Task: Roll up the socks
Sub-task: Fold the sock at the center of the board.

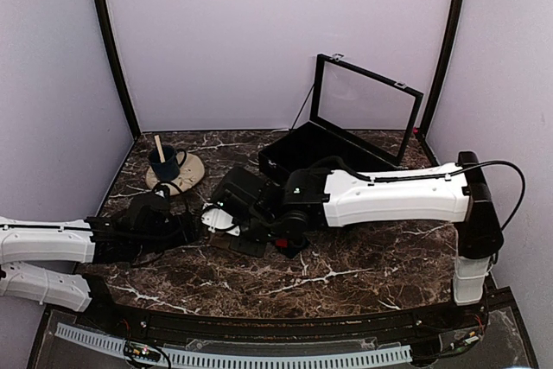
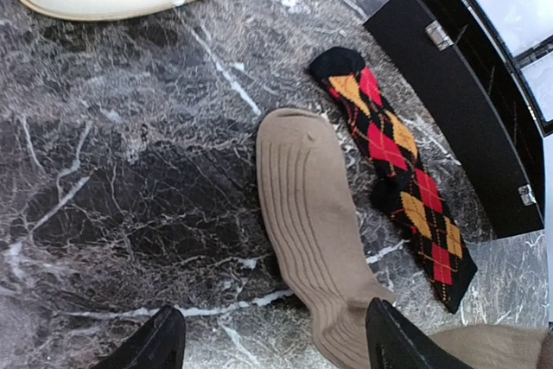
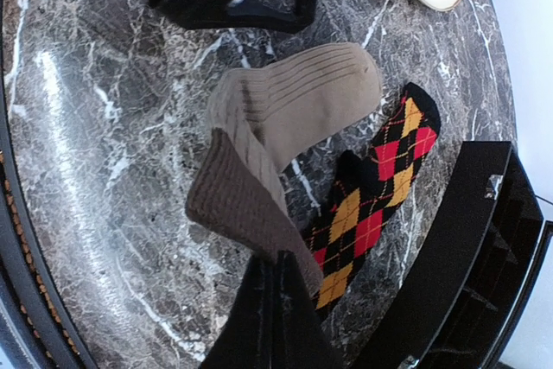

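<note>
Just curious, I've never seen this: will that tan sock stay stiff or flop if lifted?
Probably floppy: the tan sock folds over itself where the right end effector pinches its cuff. Likely light, being thin fabric. Its ribbed knit looks grippy, so it should drag rather than slide.

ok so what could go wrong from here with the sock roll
The right tool holds the tan sock only by its cuff edge, so the fabric may slip free mid-fold. The lifted cuff hangs over the argyle sock, which could get dragged along.
</note>
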Robot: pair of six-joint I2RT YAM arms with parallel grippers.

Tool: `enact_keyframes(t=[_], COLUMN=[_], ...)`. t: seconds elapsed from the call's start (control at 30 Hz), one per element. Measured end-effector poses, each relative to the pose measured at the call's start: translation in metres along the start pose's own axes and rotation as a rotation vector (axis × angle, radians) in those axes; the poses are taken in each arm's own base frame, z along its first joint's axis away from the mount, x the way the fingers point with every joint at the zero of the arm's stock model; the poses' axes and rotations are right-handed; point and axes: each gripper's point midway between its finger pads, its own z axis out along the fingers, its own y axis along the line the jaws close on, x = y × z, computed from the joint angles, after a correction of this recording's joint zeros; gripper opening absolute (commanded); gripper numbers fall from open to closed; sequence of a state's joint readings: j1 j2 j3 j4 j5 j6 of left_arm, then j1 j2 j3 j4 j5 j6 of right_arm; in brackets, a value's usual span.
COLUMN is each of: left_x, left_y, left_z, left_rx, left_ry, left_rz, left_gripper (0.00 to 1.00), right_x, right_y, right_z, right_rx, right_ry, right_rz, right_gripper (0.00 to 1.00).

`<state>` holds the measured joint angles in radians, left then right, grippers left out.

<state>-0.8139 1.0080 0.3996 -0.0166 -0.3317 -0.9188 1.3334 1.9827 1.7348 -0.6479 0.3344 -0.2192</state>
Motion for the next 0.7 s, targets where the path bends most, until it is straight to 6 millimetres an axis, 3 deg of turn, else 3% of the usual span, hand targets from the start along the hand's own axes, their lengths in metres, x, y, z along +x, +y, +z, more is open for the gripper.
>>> enact_keyframes(t=[0.17, 0.33, 0.47, 0.5, 0.7], left_x=[0.002, -0.005, -0.005, -0.004, 0.009], left_y=[-0.003, -0.023, -0.04, -0.042, -0.044], left_z=[0.019, 0.036, 0.047, 0.049, 0.057], left_rx=[0.012, 0.054, 0.1, 0.104, 0.121], left_ry=[0.061, 0.098, 0.129, 0.136, 0.197], left_rz=[-0.051, -0.066, -0.057, -0.055, -0.043], left_gripper=[0.68, 0.63, 0.5, 0.45, 0.33], right_x=[0.009, 0.01, 0.007, 0.006, 0.006], right_y=[0.025, 0.051, 0.066, 0.073, 0.089], right_z=[-0.01, -0.019, -0.029, -0.033, -0.042], right_rx=[-0.049, -0.088, -0.109, -0.118, -0.139], right_ry=[0.006, 0.006, -0.004, -0.007, 0.003], right_rz=[0.009, 0.01, 0.015, 0.008, 0.013], right_gripper=[0.0, 0.0, 0.0, 0.0, 0.0])
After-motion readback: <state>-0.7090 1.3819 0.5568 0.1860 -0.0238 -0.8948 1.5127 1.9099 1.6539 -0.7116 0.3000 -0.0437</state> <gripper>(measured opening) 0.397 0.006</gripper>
